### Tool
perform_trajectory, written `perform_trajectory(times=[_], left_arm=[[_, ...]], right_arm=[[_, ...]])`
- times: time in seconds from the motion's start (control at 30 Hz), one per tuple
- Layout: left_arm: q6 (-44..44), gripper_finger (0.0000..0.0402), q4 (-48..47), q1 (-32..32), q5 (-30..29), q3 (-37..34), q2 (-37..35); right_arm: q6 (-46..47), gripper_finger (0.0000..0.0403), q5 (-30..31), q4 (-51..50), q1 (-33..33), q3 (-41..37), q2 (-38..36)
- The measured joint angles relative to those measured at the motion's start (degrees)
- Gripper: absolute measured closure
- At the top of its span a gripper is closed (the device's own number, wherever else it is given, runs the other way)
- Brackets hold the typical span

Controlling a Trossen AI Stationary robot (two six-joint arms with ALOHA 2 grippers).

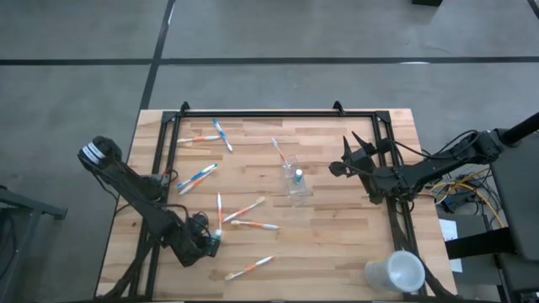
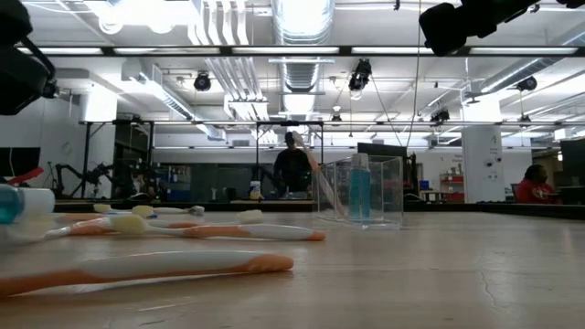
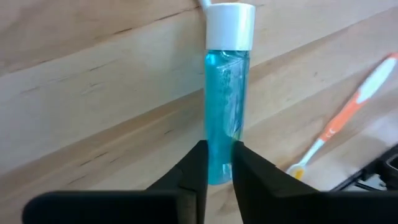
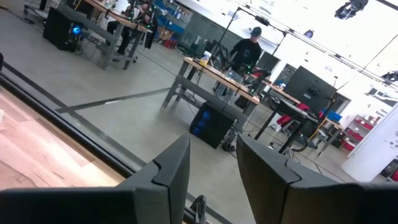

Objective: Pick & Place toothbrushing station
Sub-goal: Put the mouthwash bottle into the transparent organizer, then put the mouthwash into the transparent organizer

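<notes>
My left gripper [image 1: 210,242] is at the table's near left, shut on a small blue tube [image 3: 222,93] with a white cap [image 3: 230,25]. The clear plastic cup [image 1: 295,179] stands mid-table, holding another blue tube [image 2: 360,187] and a toothbrush [image 1: 278,150] that leans on its rim. Several toothbrushes lie flat on the wood, among them an orange-and-white one [image 1: 249,268] and a blue one [image 1: 223,135]. My right gripper [image 1: 337,167] hangs open and empty, raised, just right of the clear cup; its wrist view [image 4: 214,168] looks out into the room. My left gripper pinches the tube's end opposite the cap [image 3: 219,140] between its two fingers. The tube runs straight on ahead of the fingers, cap end farthest away. It lies about level and low over the wood; I cannot tell whether it is clear of the table.
A larger opaque white cup [image 1: 394,273] stands upright at the near right corner. A black frame rail [image 1: 278,115] runs along the table's far edge and down both sides. People [image 2: 292,169] are in the room beyond the table.
</notes>
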Motion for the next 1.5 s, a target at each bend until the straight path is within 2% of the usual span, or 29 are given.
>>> perform_trajectory(times=[0.3,0.57,1.2,1.5], left_arm=[[0.24,0.037,0.0,0.0,-0.34,0.0,-0.87],[0.26,0.0376,-0.26,0.0,-0.34,-0.44,-0.87],[-4.93,0.0372,-0.35,0.38,1.41,-0.44,-0.89],[-10.79,0.0333,-0.35,1.4,3.26,-0.37,-0.89]], right_arm=[[0.0,0.0278,0.0,0.0,0.02,0.0,0.01],[0.0,0.0278,0.0,0.0,0.02,0.0,-0.01],[0.0,0.0278,0.01,0.0,0.0,0.0,-0.01],[-0.02,0.0278,0.01,0.0,0.01,0.0,-0.01]])
